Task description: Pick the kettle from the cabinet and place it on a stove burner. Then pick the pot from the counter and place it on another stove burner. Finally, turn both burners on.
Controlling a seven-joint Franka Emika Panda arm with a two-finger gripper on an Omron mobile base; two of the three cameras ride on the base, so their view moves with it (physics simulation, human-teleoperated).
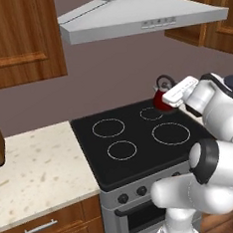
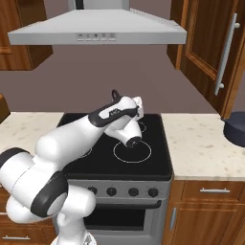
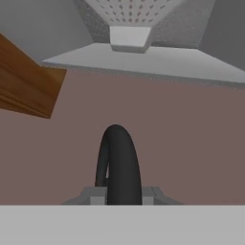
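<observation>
Over the back right stove burner [image 1: 151,113] we see the gripper [image 3: 118,194] clamped on the kettle [image 1: 162,100] (by its black arched handle), above the cooktop [image 1: 137,161].

Count of the kitchen's things, by kind

One red kettle [image 1: 161,100] right of centre in the left base view; one dark pot [image 2: 235,128] at the right edge of the right base view; one black cooktop [image 1: 142,153] bearing four white burner circles (two smaller, two larger), with four front knobs in a row low in the right base view; one range hood [image 2: 95,28] across the top; silver drawer handles, one at lower left of the left base view, others at lower left and lower right of the right.
</observation>
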